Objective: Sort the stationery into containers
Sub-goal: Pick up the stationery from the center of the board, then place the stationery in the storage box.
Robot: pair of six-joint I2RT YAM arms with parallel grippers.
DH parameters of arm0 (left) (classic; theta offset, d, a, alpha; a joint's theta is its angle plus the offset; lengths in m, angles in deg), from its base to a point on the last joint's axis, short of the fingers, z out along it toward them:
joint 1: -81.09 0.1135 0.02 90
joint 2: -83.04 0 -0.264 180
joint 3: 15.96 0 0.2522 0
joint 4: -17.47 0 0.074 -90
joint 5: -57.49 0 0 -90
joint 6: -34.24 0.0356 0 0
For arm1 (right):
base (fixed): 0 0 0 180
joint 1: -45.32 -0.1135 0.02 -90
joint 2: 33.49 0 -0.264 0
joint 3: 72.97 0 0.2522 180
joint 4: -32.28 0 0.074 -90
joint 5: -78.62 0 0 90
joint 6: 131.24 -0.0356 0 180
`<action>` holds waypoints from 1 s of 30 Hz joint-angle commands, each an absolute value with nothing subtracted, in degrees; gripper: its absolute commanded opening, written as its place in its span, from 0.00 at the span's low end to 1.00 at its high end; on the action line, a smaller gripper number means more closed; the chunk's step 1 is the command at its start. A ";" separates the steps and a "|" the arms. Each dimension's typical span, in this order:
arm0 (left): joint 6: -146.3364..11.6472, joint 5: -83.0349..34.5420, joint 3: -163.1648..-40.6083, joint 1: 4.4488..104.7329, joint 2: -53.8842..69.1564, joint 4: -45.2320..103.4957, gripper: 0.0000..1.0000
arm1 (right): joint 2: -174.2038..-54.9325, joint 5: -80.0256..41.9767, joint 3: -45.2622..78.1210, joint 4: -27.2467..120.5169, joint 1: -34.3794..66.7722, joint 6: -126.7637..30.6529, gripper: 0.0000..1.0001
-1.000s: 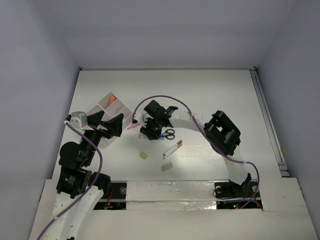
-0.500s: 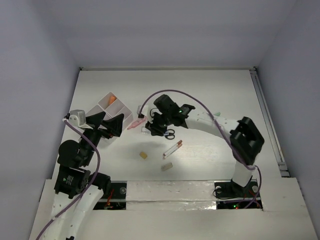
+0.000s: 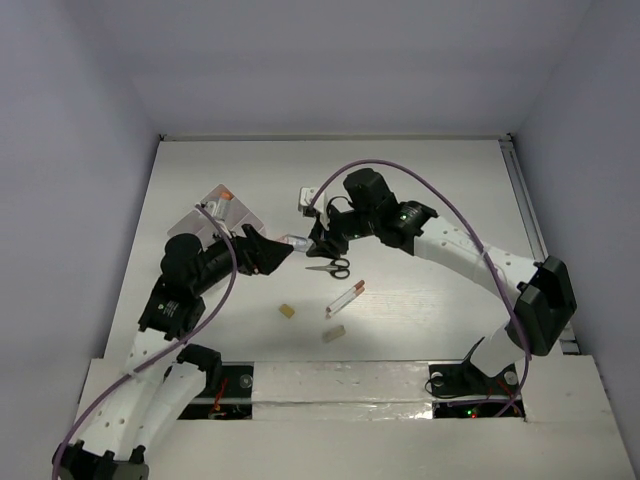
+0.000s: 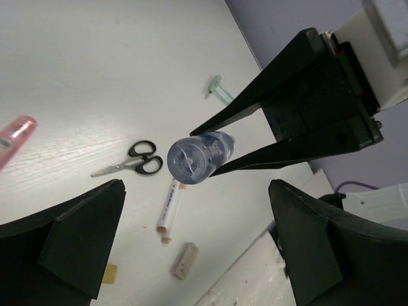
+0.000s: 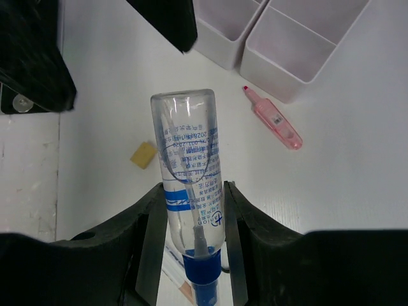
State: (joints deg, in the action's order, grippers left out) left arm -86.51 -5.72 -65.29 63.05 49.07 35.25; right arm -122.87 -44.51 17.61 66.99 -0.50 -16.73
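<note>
My right gripper (image 3: 318,240) (image 5: 191,210) is shut on a clear bottle with a blue cap (image 5: 188,159), held above the table, base pointing left. The bottle also shows in the left wrist view (image 4: 199,156). My left gripper (image 3: 278,251) (image 4: 194,185) is open and empty, facing the bottle's base with its fingers on either side, apart from it. On the table lie black-handled scissors (image 3: 333,267) (image 4: 131,164), two white pens (image 3: 345,297) (image 4: 170,204), a yellow block (image 3: 287,311) (image 5: 144,155), a beige block (image 3: 333,333) (image 4: 183,260) and a pink marker (image 5: 274,119) (image 4: 16,135).
The white compartment tray (image 3: 238,208) (image 5: 280,38) stands at the left, partly hidden by my left arm, with a small orange piece (image 3: 226,195) in it. A thin green item (image 4: 220,89) lies far right of the scissors. White walls enclose the table.
My right gripper has risen from the table by the scissors, carrying the bottle. My left gripper has swung right from the tray to face the bottle.
</note>
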 commanded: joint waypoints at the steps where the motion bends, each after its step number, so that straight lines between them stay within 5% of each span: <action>1: -91.44 1.33 -64.44 62.63 47.45 26.32 0.95 | -122.25 -49.09 20.33 66.16 -0.82 -15.58 0.00; 9: -94.43 4.66 -60.84 62.63 42.62 20.53 0.89 | -123.31 -51.90 21.92 66.52 -0.82 -15.40 0.00; 16: -96.37 6.43 -59.34 62.63 40.42 16.82 0.61 | -125.86 -54.45 23.94 68.89 -0.82 -14.70 0.00; 24: -97.86 6.34 -58.55 62.63 40.50 14.10 0.60 | -126.48 -55.06 23.85 71.44 -0.82 -13.29 0.00; 30: -98.04 6.95 -57.93 62.63 40.15 13.40 0.45 | -126.21 -54.98 23.68 71.18 -0.82 -13.29 0.00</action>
